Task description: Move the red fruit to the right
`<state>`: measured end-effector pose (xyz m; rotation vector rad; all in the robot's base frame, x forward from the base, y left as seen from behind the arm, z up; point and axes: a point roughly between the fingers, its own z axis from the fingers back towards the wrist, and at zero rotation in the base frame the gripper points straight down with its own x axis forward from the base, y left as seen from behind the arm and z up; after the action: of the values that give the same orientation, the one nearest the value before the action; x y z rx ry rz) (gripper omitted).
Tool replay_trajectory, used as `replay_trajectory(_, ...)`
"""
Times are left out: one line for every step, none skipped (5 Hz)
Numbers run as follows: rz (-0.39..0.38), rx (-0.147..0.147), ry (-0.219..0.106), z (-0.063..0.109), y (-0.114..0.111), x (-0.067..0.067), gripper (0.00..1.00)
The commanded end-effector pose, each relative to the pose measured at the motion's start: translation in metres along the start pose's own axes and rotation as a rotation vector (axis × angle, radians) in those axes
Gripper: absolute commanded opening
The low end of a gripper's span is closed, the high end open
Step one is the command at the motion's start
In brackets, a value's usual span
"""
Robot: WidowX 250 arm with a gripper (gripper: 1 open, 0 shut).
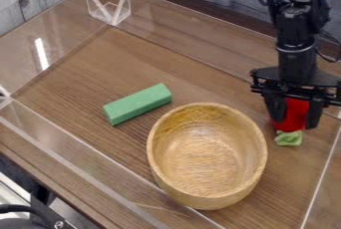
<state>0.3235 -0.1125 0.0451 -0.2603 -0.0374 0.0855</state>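
Observation:
The red fruit [297, 114] sits at the right side of the wooden table, its light green leafy cap [289, 138] pointing toward the front. My gripper [296, 112] hangs almost straight down over it. Its black fingers [273, 102] stand apart on either side of the fruit, so it is open and the fruit appears to rest on the table. The fingers hide the fruit's upper part.
A wooden bowl [206, 154] stands just left and in front of the fruit. A flat green block [138, 104] lies left of the bowl. Clear acrylic walls [54, 69] ring the table, and the right wall [328, 163] runs close to the fruit.

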Motion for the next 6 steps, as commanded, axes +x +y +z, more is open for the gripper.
replay_trajectory(-0.014, -0.035, -0.099, 0.0252, -0.0038, 0.0098, 1.0)
replay_trajectory(-0.005, -0.036, -0.12, 0.025, -0.0001, 0.0115, 1.0)
replay_trajectory(0.003, -0.035, -0.135, 0.0244, 0.0029, 0.0131, 1.0)
replay_trajectory(0.001, -0.036, -0.152, 0.0243, 0.004, 0.014, 1.0)
replay_trajectory(-0.007, -0.037, -0.17, 0.0249, 0.0036, 0.0141, 1.0)
replay_trajectory(-0.016, -0.037, -0.186, 0.0259, 0.0027, 0.0137, 1.0)
